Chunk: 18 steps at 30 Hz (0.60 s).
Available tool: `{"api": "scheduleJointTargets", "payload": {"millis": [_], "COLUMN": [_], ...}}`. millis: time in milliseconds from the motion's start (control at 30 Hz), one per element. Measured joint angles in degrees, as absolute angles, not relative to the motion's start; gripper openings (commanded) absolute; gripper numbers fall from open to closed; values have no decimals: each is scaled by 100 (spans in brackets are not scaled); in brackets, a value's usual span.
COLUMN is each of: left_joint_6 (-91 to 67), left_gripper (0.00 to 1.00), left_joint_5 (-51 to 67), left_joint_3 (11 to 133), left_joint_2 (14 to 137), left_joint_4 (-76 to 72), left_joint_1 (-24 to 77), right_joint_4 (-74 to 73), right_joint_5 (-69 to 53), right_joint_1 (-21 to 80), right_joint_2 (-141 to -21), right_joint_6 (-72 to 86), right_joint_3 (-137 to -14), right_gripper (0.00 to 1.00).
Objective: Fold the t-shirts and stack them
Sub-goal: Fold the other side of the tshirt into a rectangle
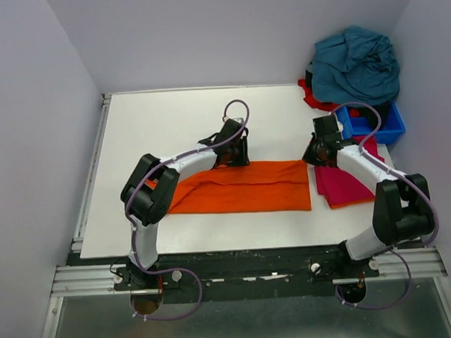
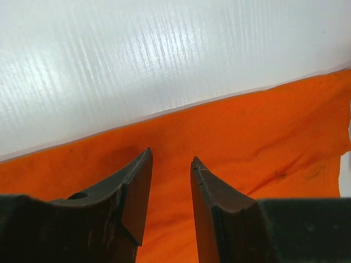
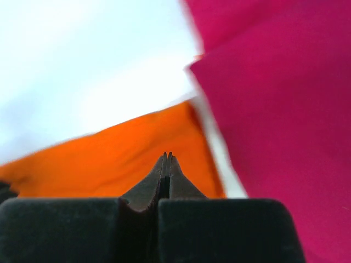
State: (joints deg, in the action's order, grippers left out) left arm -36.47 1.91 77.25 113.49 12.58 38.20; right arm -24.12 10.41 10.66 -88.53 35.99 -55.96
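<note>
A bright orange t-shirt (image 1: 249, 187) lies folded into a long flat strip across the middle of the table. My left gripper (image 1: 233, 158) hovers over its far edge; in the left wrist view the gripper (image 2: 171, 159) is open, with only orange cloth (image 2: 247, 137) showing beneath the gap. A magenta-red t-shirt (image 1: 344, 185) lies folded to the right of the orange one. My right gripper (image 1: 315, 156) is shut and empty above the orange shirt's right end (image 3: 109, 159), with the gripper (image 3: 166, 155) just left of the magenta cloth (image 3: 285, 109).
A crumpled teal-blue t-shirt (image 1: 355, 62) is heaped at the back right corner with a red one (image 1: 312, 98) partly under it. A small blue bin (image 1: 388, 128) stands beside the magenta shirt. White table (image 1: 164, 127) stretches to the left and back.
</note>
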Motion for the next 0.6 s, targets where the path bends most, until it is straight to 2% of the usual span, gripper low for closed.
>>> {"api": "scheduleJointTargets", "payload": {"millis": [167, 333, 367, 467, 600], "left_joint_6": [-3446, -3380, -3387, -3450, -3538], "left_gripper": [48, 41, 38, 2, 0], "left_joint_5": [8, -86, -99, -233, -366], "left_joint_3": [7743, 7225, 6989, 6090, 5196], "left_joint_2": [10663, 9273, 8973, 8086, 7496], "left_joint_4": [1511, 1455, 1409, 1328, 1385], "left_joint_1": [3664, 2939, 2749, 2169, 1715], "right_joint_4": [-1535, -1122, -1035, -766, -322], "right_joint_5": [-720, -1782, -1944, -2388, -2945], "right_joint_1": [1199, 2091, 2307, 2899, 3492], "right_joint_2": [-8447, -8753, -8899, -9513, -10379], "right_joint_6": [3131, 2919, 2895, 2884, 2923], "right_joint_3": [-5262, -5605, -5754, -6313, -7015], "right_gripper": [1, 1, 1, 1, 1]}}
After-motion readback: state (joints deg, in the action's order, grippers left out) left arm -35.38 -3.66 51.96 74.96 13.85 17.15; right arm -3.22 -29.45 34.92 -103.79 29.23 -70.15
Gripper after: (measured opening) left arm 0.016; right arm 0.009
